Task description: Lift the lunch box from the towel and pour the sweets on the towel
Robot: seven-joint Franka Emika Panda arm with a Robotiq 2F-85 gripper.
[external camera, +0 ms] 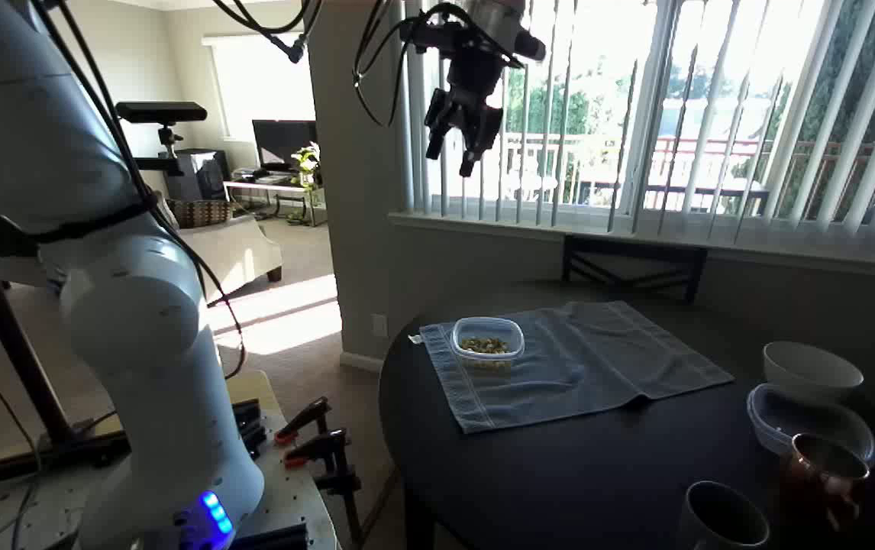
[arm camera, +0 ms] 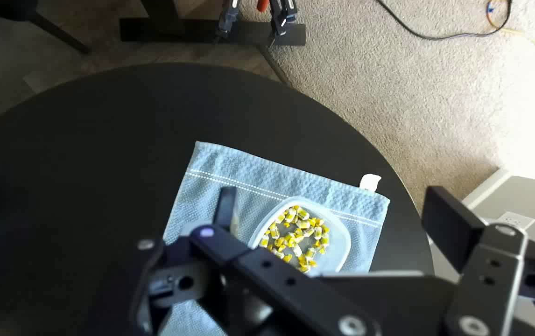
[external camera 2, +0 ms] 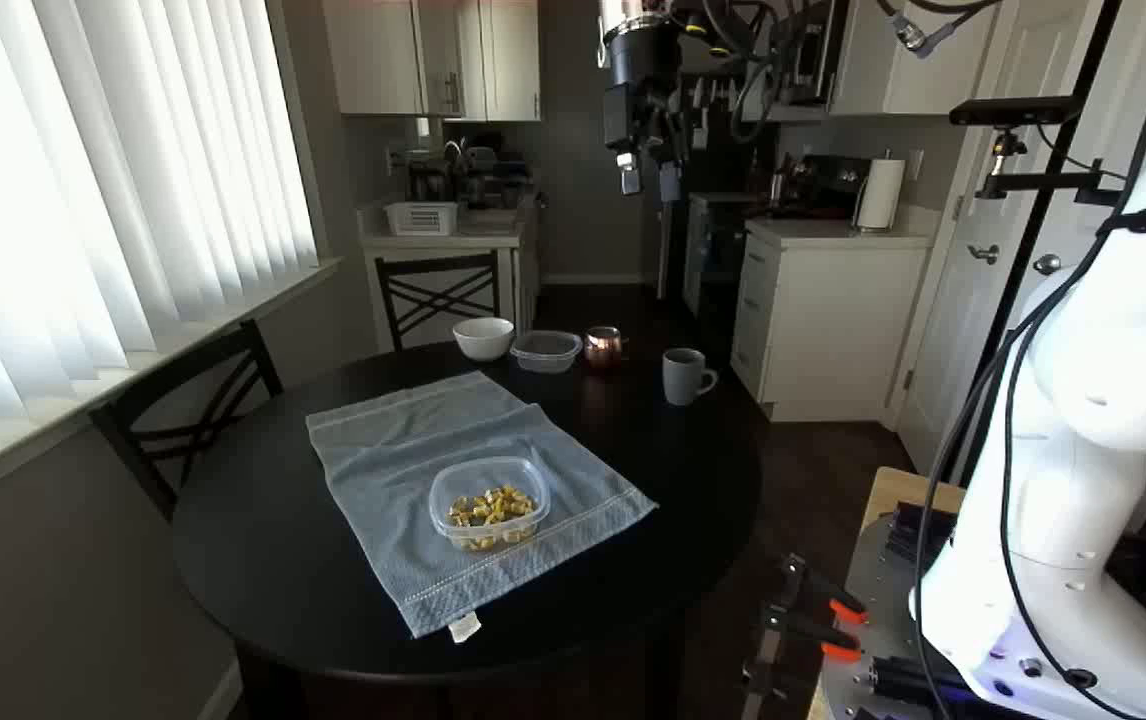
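Lunch box (arm camera: 337, 238), sweets (arm camera: 291, 240) inside — towel (arm camera: 263, 175) beneath

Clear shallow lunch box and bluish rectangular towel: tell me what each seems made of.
Clear, shallow, rounded lunch box: probably thin, glossy plastic; small yellow sweets show through its wall.
Bluish rectangular towel: matte cloth, perhaps woven cotton; textured, with stitched lines near one edge.

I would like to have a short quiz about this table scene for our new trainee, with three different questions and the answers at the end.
1. True or false: the sweets lie inside the lunch box, which stands on the towel.
2. Which thing stands between the white bowl and the copper mug? A: grey mug; B: second clear container; C: paper roll.
3. Fill the gap: the gripper is ____ and holds nothing.

Key: 1. True; 2. B; 3. open.
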